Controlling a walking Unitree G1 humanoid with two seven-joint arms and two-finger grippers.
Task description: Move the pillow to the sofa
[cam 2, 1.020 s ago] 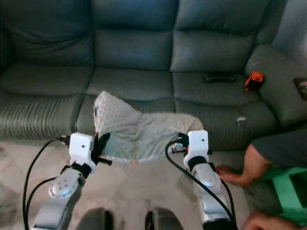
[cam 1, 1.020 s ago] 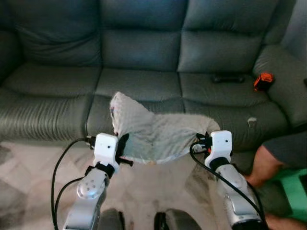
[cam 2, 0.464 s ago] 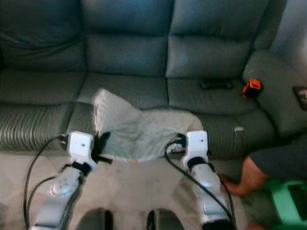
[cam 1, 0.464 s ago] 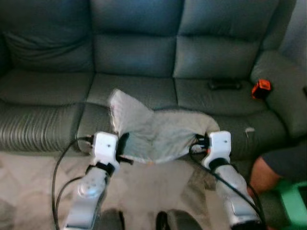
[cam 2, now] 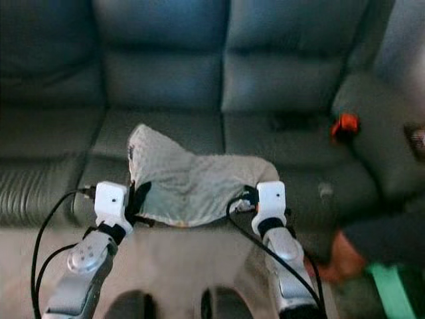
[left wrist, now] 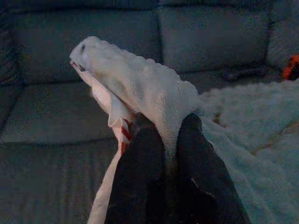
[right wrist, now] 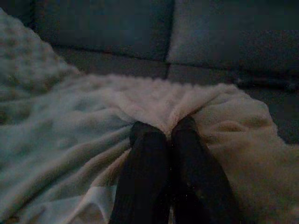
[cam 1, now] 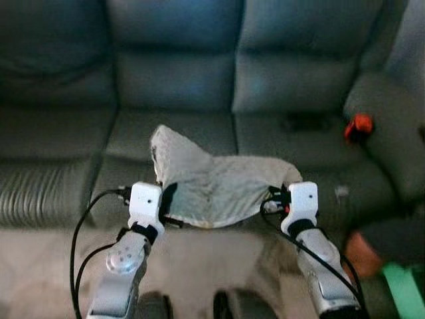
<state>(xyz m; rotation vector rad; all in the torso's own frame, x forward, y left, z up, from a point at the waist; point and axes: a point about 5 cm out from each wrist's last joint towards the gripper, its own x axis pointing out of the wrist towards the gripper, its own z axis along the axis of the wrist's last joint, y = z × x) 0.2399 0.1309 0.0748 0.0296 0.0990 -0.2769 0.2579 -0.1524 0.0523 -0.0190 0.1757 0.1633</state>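
- Between the 2 arms, above the front edge of the sofa (cam 1: pixel 179 73): pillow (cam 1: pixel 219 189), pale and limp, hanging clear of the seat, 1 corner standing up on the left side.
- Left gripper (left wrist: pixel 170 135): 2 black fingers pinched shut on a fold of the pillow near that raised corner.
- Right gripper (right wrist: pixel 163 133): fingers closed tight on the pillow's opposite edge.
- Change since 1 second ago: the sofa seat sits lower and larger in the head views and the whole picture has shifted, so the camera has advanced; the pillow's hang between the grippers looks the same. Judged: carry nearly done, release over the seat cushion remaining.
- Hard to make out: current head views blurred; orange object (cam 1: pixel 358 125) and dark item (cam 1: pixel 305 123) on the right seat unidentifiable; person's limb (cam 1: pixel 362 252) at lower right smeared; pillow's underside hidden.
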